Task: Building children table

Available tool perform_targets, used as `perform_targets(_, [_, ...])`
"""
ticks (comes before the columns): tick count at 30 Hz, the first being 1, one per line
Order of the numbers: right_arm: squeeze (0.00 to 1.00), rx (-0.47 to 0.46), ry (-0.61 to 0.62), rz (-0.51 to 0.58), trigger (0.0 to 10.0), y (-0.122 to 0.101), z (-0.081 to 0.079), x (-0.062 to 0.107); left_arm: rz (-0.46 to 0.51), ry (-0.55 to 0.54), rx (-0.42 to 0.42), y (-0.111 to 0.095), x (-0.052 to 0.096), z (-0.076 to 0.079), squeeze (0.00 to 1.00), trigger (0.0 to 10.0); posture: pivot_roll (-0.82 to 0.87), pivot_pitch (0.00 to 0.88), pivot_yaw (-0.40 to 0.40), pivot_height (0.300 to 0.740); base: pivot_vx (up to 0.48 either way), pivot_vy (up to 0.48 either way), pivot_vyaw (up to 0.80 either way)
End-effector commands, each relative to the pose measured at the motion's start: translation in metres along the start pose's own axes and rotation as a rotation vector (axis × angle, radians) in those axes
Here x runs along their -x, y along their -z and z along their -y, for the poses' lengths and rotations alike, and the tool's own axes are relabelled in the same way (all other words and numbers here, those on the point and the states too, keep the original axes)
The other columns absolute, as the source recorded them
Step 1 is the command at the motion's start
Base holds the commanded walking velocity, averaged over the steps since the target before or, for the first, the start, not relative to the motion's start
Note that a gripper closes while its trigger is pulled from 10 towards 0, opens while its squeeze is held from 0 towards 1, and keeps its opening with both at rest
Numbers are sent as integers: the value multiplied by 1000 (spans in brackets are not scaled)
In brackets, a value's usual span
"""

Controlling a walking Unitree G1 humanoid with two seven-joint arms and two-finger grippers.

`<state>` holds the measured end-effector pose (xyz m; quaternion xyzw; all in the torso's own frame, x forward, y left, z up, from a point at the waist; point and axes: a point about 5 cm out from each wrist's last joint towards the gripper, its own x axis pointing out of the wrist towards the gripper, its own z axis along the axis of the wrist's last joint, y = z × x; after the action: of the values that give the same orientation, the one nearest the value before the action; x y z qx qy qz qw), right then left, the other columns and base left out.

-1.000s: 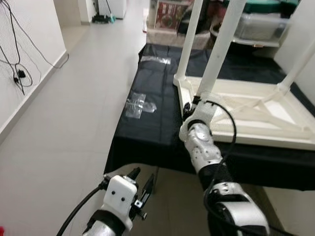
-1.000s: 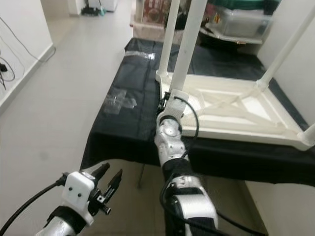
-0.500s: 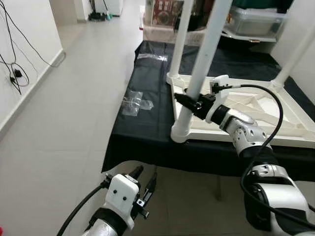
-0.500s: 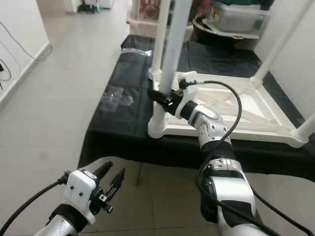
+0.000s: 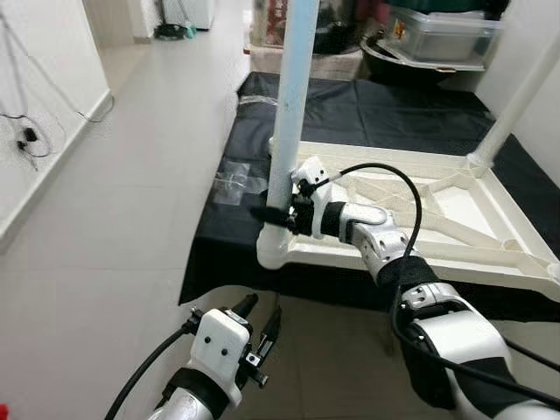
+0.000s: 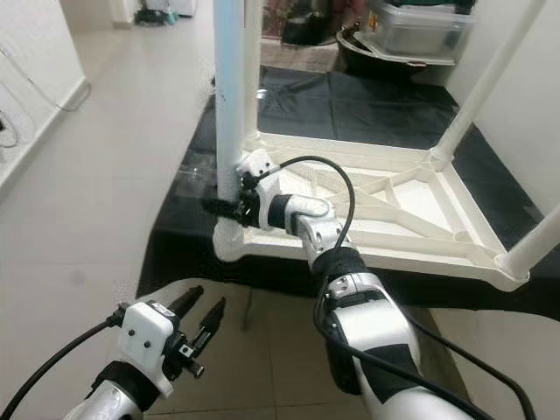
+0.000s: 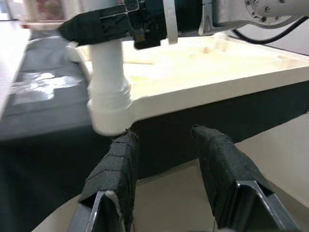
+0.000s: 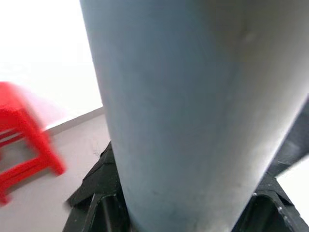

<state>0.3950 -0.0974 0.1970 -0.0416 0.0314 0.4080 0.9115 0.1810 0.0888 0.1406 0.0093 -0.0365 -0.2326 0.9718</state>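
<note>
White plastic leg (image 5: 287, 114) now standing in the near-left corner socket of the upturned table (image 5: 411, 219), and the right gripper (image 5: 278, 213) is clamping it low down, having swung across. Left gripper (image 5: 259, 325) is held open just short of the edge.

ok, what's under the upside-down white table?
A black cloth lies under the white table, draped over its support's front edge. The support itself is covered by the cloth. The right gripper grips the near table leg.
</note>
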Motion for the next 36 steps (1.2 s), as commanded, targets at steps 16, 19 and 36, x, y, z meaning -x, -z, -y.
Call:
perform_targets(16, [0, -355, 1207, 8, 0, 50, -6, 42, -12, 11, 8, 5, -1, -1, 0, 10000, 108, 79, -81, 740, 0, 0, 0])
perform_targets(19, [0, -373, 1192, 13, 0, 50, -14, 35, -12, 11, 8, 5, -1, -1, 0, 10000, 108, 79, -81, 740, 0, 0, 0])
perform_targets(36, [0, -238, 272, 224, 10000, -8, 18, 30, -11, 19, 23, 6, -3, 0, 0, 10000, 94, 74, -81, 740, 0, 0, 0])
